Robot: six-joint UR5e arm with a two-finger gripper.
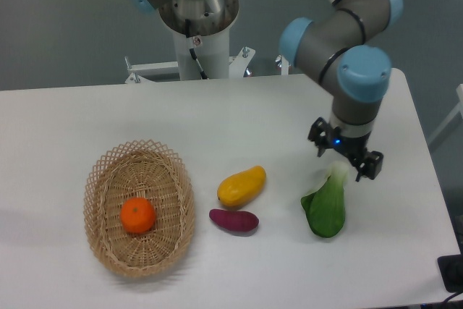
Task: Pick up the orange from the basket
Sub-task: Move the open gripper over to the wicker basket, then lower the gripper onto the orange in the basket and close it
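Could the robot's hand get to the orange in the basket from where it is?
Probably yes: the orange lies uncovered in the basket, open from above; the hand is empty.

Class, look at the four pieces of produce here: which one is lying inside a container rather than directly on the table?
The orange: it alone sits in the basket; the others lie on the bare table.

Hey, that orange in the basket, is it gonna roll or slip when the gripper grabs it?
The orange looks round and glossy, so it may slip between the fingers. It probably won't roll far: it sits in the dished bottom of the basket. The gripper is far off, over the bok choy.
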